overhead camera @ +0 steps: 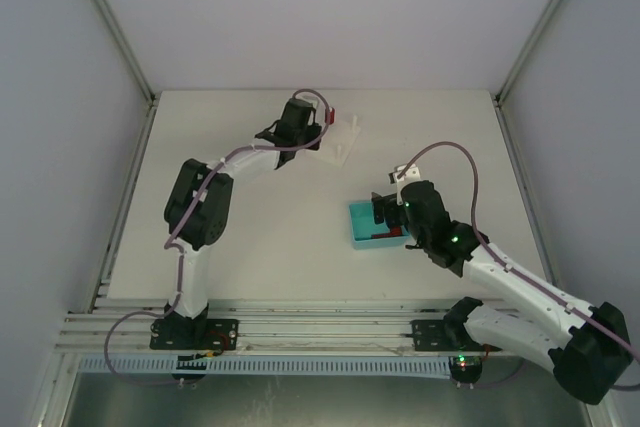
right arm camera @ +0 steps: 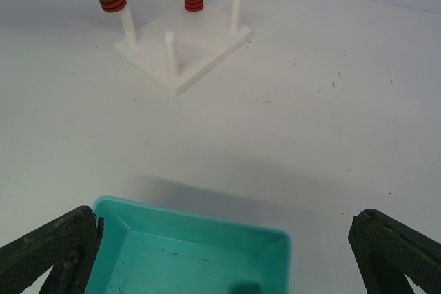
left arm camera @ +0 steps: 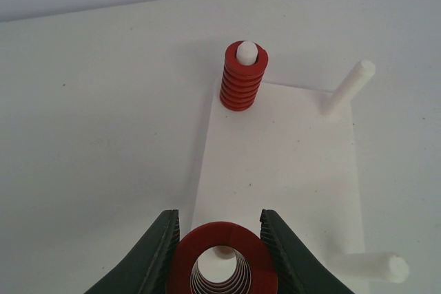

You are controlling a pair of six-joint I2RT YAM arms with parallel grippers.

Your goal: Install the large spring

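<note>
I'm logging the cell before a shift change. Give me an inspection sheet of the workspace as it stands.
Surface: white table, a few dark specks.
Job's things: white peg base; one red spring seated on a peg; second red spring held at another peg's tip, not seated; two pegs bare.
Clutter: teal tray, with a red item inside, partly hidden.
Grippers: left gripper shut on the second red spring; right gripper open above the teal tray.
Cables: purple cables along both arms, off the work.
Surroundings: white enclosure walls; slotted rail at the near edge.
</note>
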